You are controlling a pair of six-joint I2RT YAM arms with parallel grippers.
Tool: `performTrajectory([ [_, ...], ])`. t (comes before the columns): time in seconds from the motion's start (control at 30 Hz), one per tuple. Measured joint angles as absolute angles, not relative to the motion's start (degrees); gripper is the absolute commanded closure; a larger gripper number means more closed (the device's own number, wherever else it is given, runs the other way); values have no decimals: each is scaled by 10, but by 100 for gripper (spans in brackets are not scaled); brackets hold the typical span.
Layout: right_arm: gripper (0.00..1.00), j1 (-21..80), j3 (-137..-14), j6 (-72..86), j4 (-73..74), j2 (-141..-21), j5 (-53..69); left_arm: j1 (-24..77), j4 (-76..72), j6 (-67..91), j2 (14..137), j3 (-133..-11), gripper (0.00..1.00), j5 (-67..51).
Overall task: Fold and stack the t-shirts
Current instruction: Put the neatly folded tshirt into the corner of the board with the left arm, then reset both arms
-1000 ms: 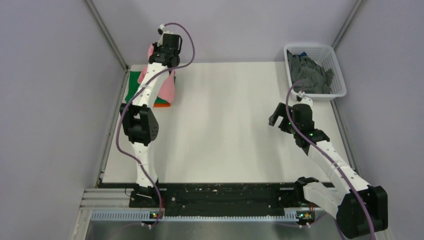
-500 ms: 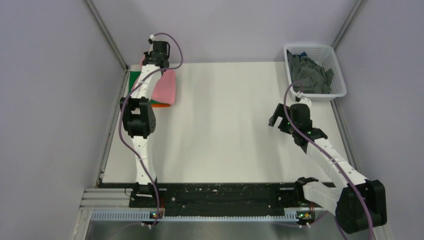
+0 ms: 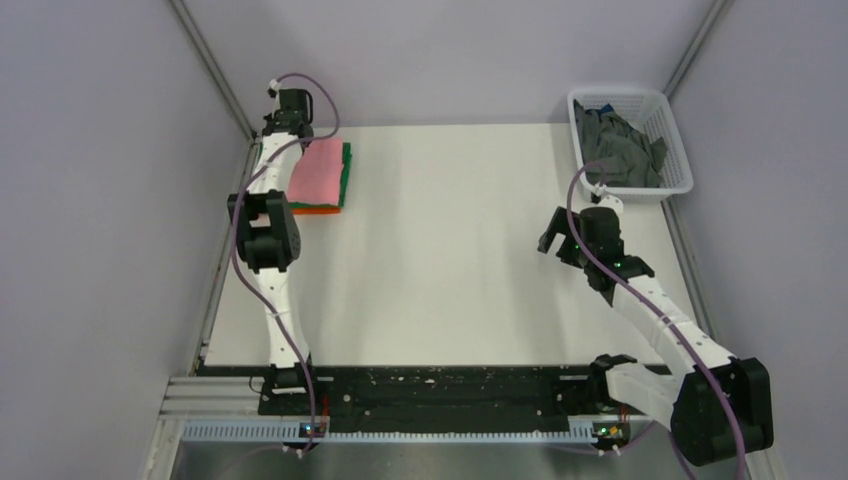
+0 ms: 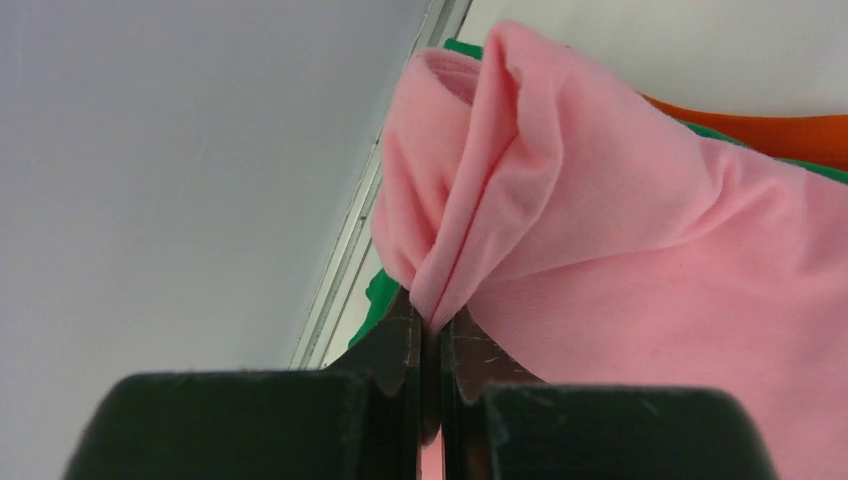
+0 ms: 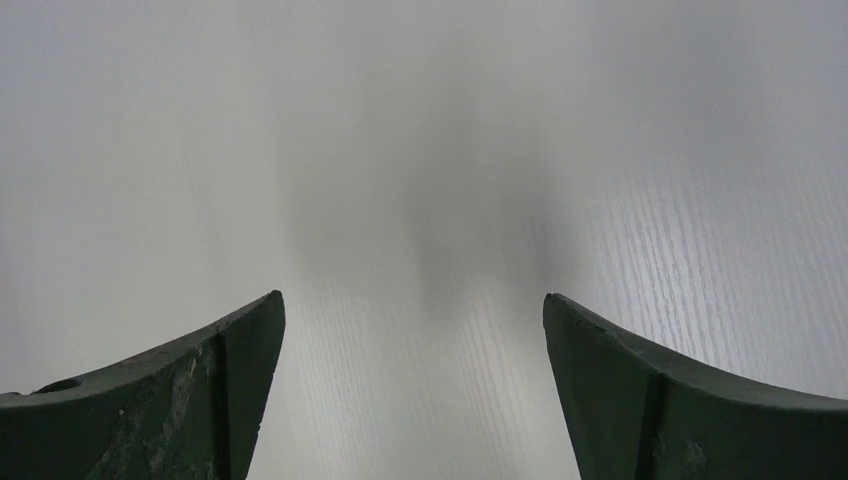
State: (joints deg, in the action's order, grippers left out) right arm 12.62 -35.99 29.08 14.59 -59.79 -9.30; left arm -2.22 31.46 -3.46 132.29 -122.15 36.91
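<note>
The pink t-shirt (image 3: 318,172) lies folded at the far left corner of the table (image 3: 450,260), on top of the green t-shirt (image 3: 346,168) and the orange t-shirt (image 3: 320,209), whose edges show along its right and near sides. Its long axis runs left to right, roughly out from the left wall. My left gripper (image 4: 432,320) sits at the stack's far left corner, jaws pinched shut on a bunched ridge of the pink cloth, which stands lifted there while the rest spreads flat away from the jaws, toward the near edge and to the right. I judge the placing nearly done: what remains is to let go and back off to the far left without dragging that ridge, or the corner may stay humped. My right gripper (image 5: 412,330) hangs over bare table on the right, jaws spread wide and holding nothing. It is much the nearer arm to the dark grey t-shirts (image 3: 615,145) heaped in the white basket (image 3: 683,186) at the far right corner, so I'd expect it to fetch the next one
</note>
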Motion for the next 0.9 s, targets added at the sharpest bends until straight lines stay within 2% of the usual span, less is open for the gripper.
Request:
performTrajectory([
  [0.2,1,126,-360,289,146,-609,-94,-43,314,-18,1334,-1221,100,356],
  [0.23,1,126,-360,289,146,-609,-94,-44,314,-17,1336,-1221,97,356],
  [0.27,1,126,-360,289,146,-609,-94,-44,314,-16,1337,-1221,87,356],
  [0.3,1,126,-360,289,146,-609,-94,-45,314,-16,1337,-1221,74,357],
  [0.37,1,126,-360,288,146,-609,-95,-44,314,-13,1337,-1222,69,360],
  [0.4,1,126,-360,287,146,-609,-95,-44,313,-14,1337,-1223,62,362],
  [0.43,1,126,-360,286,146,-609,-96,-43,313,-14,1337,-1223,48,366],
  [0.5,1,126,-360,286,146,-609,-96,-44,313,-11,1337,-1224,4,375],
  [0.53,1,126,-360,286,146,-609,-96,-44,313,-15,1337,-1224,1,378],
  [0.73,1,126,-360,286,147,-608,-96,-45,326,18,1325,-1226,1,376],
  [0.9,1,126,-360,286,163,-586,-94,-43,361,66,1262,-1212,1,315],
])
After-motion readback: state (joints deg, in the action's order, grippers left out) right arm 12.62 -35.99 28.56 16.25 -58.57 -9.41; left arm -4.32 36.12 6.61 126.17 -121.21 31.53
